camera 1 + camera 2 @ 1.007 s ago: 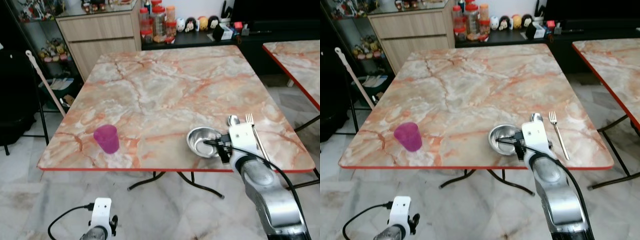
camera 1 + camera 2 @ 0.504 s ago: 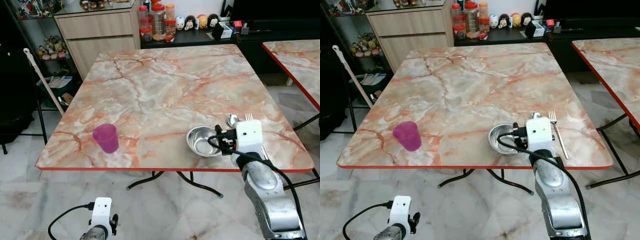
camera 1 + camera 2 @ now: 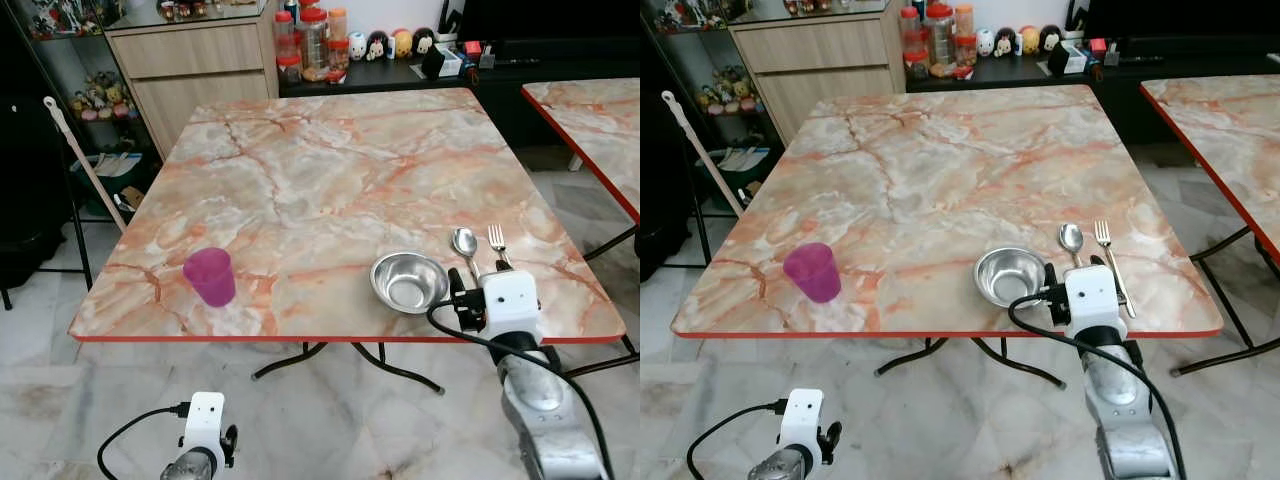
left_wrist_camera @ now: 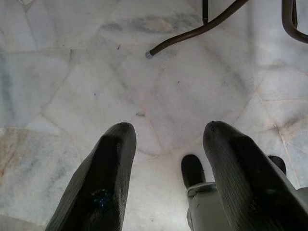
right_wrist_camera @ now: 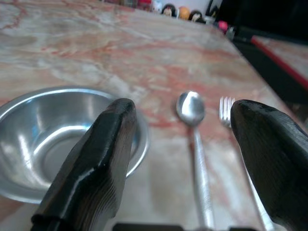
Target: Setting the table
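Right hand (image 5: 180,159) hangs open at the near edge of the table (image 3: 330,170), its fingers spread and holding nothing.
Just ahead of it lie the steel bowl (image 3: 409,282), the spoon (image 3: 466,250) just right of the bowl, and the fork (image 3: 499,246) beside the spoon, all near the table's front right corner. A purple cup (image 3: 210,277) stands upright well apart at the front left. Left hand (image 4: 166,159) hangs low over the marble floor (image 4: 72,86), fingers apart and empty.
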{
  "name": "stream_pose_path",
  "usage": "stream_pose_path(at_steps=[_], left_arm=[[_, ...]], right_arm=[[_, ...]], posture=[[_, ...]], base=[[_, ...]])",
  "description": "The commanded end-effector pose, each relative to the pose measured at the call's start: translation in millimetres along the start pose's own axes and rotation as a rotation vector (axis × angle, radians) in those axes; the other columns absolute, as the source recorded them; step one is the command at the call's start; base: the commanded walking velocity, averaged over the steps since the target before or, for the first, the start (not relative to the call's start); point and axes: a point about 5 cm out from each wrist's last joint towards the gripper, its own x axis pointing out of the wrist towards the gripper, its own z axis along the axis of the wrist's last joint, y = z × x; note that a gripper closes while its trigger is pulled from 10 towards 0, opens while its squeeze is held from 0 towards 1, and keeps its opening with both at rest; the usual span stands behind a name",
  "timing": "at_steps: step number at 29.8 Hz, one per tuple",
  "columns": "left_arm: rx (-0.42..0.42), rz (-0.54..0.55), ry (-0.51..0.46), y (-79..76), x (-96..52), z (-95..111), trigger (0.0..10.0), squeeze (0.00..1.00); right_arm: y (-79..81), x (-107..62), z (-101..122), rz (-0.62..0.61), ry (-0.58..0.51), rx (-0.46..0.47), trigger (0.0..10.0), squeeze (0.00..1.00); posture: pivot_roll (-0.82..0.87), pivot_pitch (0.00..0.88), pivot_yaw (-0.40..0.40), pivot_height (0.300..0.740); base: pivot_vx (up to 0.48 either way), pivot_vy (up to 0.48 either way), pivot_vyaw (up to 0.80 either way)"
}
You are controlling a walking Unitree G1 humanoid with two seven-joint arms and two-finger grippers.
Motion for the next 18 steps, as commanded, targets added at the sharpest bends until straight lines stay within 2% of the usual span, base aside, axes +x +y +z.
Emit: stream_pose_path(at_steps=[1, 11, 15, 18], left_arm=[[0.012, -0.007, -0.008, -0.3, 0.4, 2, 10.0, 0.0], [0.025, -0.011, -0.018, -0.7, 0.9, 4, 10.0, 0.0], [0.027, -0.011, -0.02, -0.7, 1.0, 5, 10.0, 0.0], [0.03, -0.013, -0.022, -0.7, 1.1, 5, 10.0, 0.0]], right_arm=[[3.8, 4.4, 3, -0.001, -0.047, 0.026, 10.0, 0.0], [10.6, 11.9, -2, -0.006, -0.09, 0.024, 10.0, 0.0], [11.5, 12.7, -6, -0.054, -0.064, 0.084, 10.0, 0.0], [9.9, 14.4, -7, -0.108, -0.052, 0.183, 10.0, 0.0]], posture=[[-0.05, 0.035, 0.068, 0.74], [-0.05, 0.03, 0.068, 0.74], [-0.04, 0.029, 0.068, 0.74], [-0.04, 0.029, 0.069, 0.74]], base=[[0.0, 0.0, 0.0], [0.0, 0.0, 0.0], [0.0, 0.0, 0.0], [0.0, 0.0, 0.0]])
